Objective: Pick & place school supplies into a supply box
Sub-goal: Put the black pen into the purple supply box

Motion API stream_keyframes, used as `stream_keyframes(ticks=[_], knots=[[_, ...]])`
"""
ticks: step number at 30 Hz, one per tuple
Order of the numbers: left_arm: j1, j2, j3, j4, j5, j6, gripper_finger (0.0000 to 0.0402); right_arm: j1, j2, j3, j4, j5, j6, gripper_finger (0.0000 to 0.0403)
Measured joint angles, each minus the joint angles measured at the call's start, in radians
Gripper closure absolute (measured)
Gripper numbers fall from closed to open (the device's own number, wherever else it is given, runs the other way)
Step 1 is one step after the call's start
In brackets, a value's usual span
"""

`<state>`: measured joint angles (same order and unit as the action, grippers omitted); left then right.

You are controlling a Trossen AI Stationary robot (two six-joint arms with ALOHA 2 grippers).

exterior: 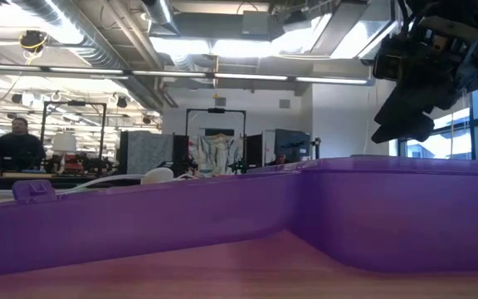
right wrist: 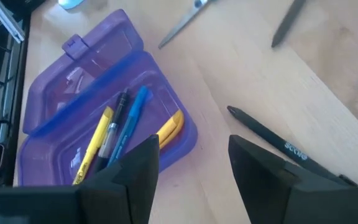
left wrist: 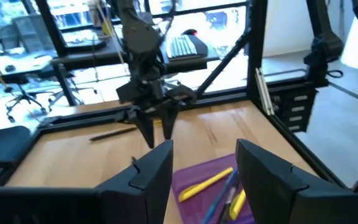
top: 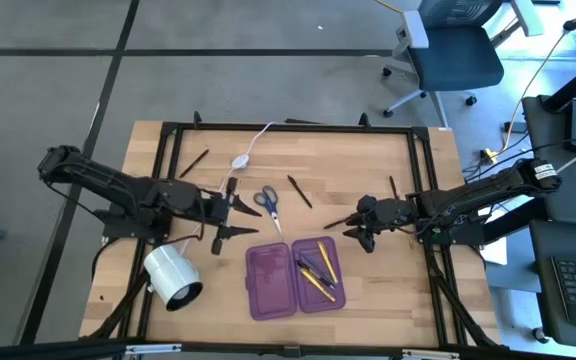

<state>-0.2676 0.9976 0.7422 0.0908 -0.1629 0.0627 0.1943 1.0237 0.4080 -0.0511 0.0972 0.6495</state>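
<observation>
Translucent purple plastic pencil case (right wrist: 98,118), open at near-centre, already holds several pens. Right gripper (right wrist: 188,165), fingers apart and empty, hovers just right of it; a dark pen (right wrist: 278,149) lies beside its fingertips, long axis slanting far-right. Bare wood surrounds it; left gripper (top: 230,212), also apart, waits by the blue-handled scissors (top: 268,205).

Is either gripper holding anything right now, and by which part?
Nothing is held. The left gripper and the right gripper are both open, with nothing between their fingers.

I see a translucent, glossy purple plastic supply box (right wrist: 73,118) on a pale, smooth wood-grain table (top: 368,160). At its eleven o'clock, the scissors (top: 269,206) show shiny metal blades and blue plastic handles.
</observation>
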Motion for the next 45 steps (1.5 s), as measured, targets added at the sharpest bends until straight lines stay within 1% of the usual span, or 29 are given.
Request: stream_keyframes(ticks=[1, 3, 5, 6, 9, 11, 16, 19, 23, 28, 30, 31, 33, 36, 39, 42, 45], knots=[[0.000, -0.015, 0.000, -0.015, -0.012, 0.000, 0.0235, -0.001, 0.000, 0.000, 0.005, 0.010, -0.019, 0.0205], [0.000, -0.040, 0.000, -0.030, -0.030, 0.000, 0.0237, -0.002, 0.000, 0.000, 0.038, 0.062, -0.044, 0.0205], [0.000, -0.061, 0.000, -0.042, -0.031, 0.002, 0.0237, -0.003, 0.000, 0.000, 0.077, 0.141, -0.027, 0.0205], [0.000, -0.071, 0.000, -0.050, -0.029, 0.003, 0.0236, -0.004, 0.000, 0.000, 0.089, 0.161, -0.016, 0.0205], [0.004, -0.096, 0.000, -0.076, -0.031, 0.011, 0.0234, -0.020, 0.000, 0.010, 0.078, 0.171, 0.000, 0.0205], [0.017, -0.118, 0.000, -0.079, -0.035, 0.021, 0.0233, -0.035, 0.000, 0.032, 0.041, 0.171, 0.003, 0.0205], [0.048, -0.214, 0.000, -0.112, -0.030, 0.040, 0.0235, -0.099, 0.000, 0.134, -0.158, 0.181, 0.026, 0.0205], [0.054, -0.262, 0.000, -0.124, -0.034, 0.031, 0.0237, -0.148, 0.000, 0.210, -0.377, 0.249, 0.067, 0.0205], [0.053, -0.303, 0.000, -0.153, -0.036, 0.028, 0.0235, -0.205, 0.006, 0.292, -0.644, 0.276, 0.157, 0.0205], [0.054, -0.320, 0.000, -0.215, -0.118, 0.002, 0.0233, -0.279, 0.035, 0.308, -0.832, 0.276, 0.304, 0.0205], [0.054, -0.323, 0.000, -0.275, -0.158, -0.012, 0.0233, -0.316, 0.054, 0.302, -0.881, 0.276, 0.324, 0.0205], [0.054, -0.323, -0.001, -0.300, -0.164, -0.027, 0.0233, -0.332, 0.066, 0.297, -0.904, 0.271, 0.345, 0.0205], [0.054, -0.332, -0.022, -0.285, -0.155, -0.047, 0.0233, -0.359, 0.093, 0.284, -0.941, 0.239, 0.371, 0.0205], [0.054, -0.380, -0.121, -0.166, -0.135, -0.045, 0.0233, -0.383, 0.136, 0.274, -0.963, 0.214, 0.390, 0.0205], [0.055, -0.454, -0.226, -0.075, -0.151, -0.042, 0.0232, -0.405, 0.167, 0.274, -0.951, 0.214, 0.353, 0.0205], [0.055, -0.531, -0.300, -0.036, -0.168, -0.042, 0.0234, -0.409, 0.180, 0.277, -0.872, 0.186, 0.280, 0.0205], [0.055, -0.594, -0.340, -0.033, -0.202, -0.042, 0.0237, -0.409, 0.181, 0.281, -0.751, 0.163, 0.231, 0.0205]])
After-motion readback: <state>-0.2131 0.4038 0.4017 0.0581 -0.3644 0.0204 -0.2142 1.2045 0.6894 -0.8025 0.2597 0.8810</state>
